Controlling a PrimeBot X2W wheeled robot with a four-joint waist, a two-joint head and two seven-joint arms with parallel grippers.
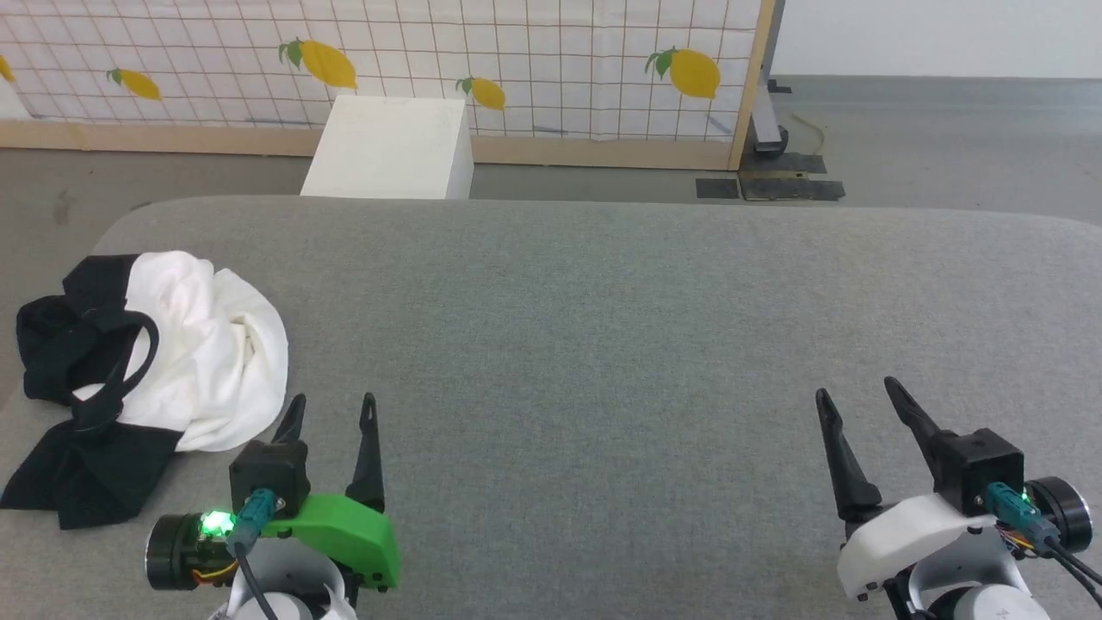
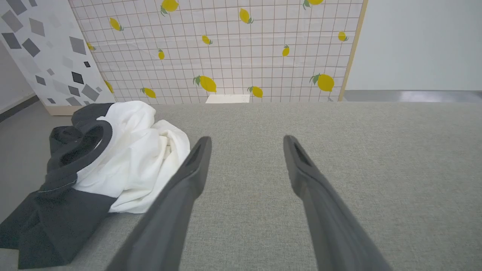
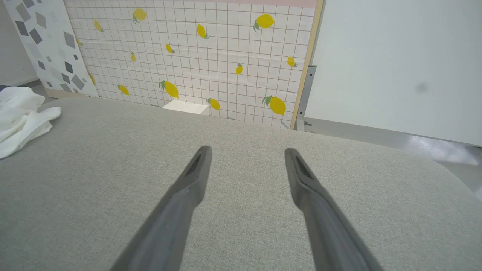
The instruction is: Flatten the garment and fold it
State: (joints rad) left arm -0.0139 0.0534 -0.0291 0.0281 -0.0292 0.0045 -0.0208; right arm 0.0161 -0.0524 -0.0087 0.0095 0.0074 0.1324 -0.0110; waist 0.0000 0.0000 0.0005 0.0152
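Pointing toward twelve o'clock over the grey padded table [image 1: 603, 344], the left gripper [image 1: 333, 400] at seven o'clock and the right gripper [image 1: 857, 387] at five o'clock both have their fingers spread apart, holding nothing. The shirt [image 1: 215, 353] lies crumpled near the table's left edge, at ten o'clock from the left gripper, close beside it. Beyond, around twelve o'clock, stand a white box [image 1: 392, 146] and a lemon-print screen [image 1: 516, 52].

My left gripper [image 1: 334, 400] and right gripper [image 1: 857, 389] sit low in front of me, both spread wide.
The left one, on a green wrist shell, points straight ahead with its two dark fingers well apart. The right one, on a white wrist shell, leans slightly leftward, fingers equally parted.
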